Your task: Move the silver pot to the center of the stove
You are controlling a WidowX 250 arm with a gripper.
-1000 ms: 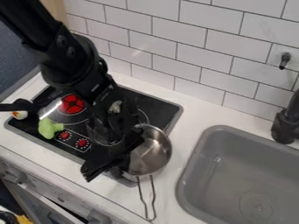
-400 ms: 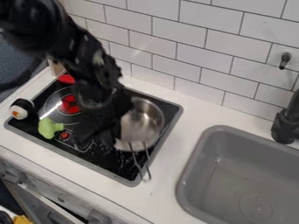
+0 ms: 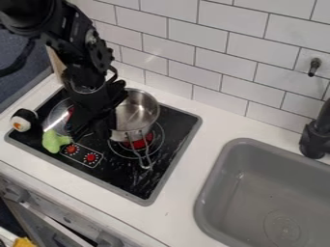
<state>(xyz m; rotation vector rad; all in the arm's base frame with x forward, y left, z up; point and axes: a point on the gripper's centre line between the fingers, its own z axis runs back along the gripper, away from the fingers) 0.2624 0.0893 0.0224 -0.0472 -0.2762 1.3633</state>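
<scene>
White counter (image 3: 187, 185) borders stove (image 3: 126, 178); black glass spans from silver pot (image 3: 134, 113) to right rim. Pot over stove's rear middle, handle (image 3: 144, 152) and long axis toward front right corner. Gripper (image 3: 103, 116) against pot's left wall; opening narrow

Pincer (image 3: 97, 115) hid part of the pot (image 3: 143, 107) and part of the stove (image 3: 175, 126). Arm (image 3: 72, 31) ran off the top edge. Right edge cut off the sink (image 3: 207, 185) and faucet (image 3: 314, 141).
</scene>
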